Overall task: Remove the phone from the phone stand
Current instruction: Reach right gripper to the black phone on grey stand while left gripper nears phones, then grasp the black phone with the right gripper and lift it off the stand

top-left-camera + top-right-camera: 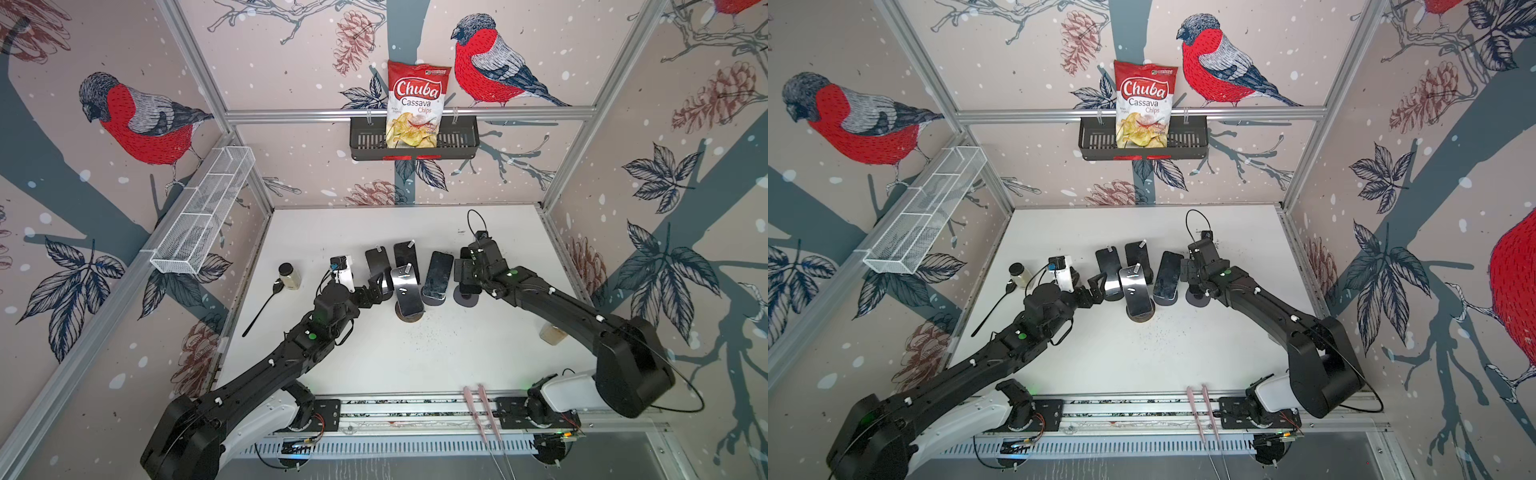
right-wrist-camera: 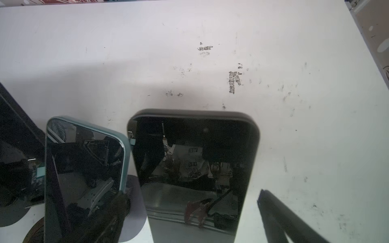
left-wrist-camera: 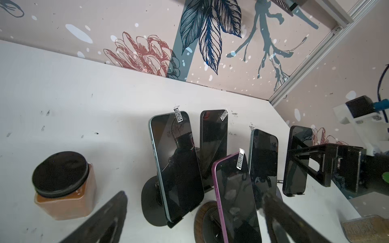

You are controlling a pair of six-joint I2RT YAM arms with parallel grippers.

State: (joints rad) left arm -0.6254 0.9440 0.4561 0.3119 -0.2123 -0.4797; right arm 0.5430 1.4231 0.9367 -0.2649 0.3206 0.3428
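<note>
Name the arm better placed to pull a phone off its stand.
Right: the right gripper's open fingers flank one black phone. The left gripper faces the teal phone and purple phone, centred on neither.

This is a robotics lab test cell: an aluminium frame point(image 1: 291, 116) boxes in a white counter point(image 1: 415, 353), its walls papered with a bird print point(image 1: 141, 120). A left arm point(image 1: 266, 370) and right arm point(image 1: 573, 316) are mounted on a rail point(image 1: 415, 409) at the counter's front. An odd mix sits in it: phones point(image 1: 436, 276) on stands point(image 1: 409, 318), a jar point(image 1: 289, 276), and a chips bag point(image 1: 417, 104) in a basket point(image 1: 457, 141) hung from the frame.
</note>
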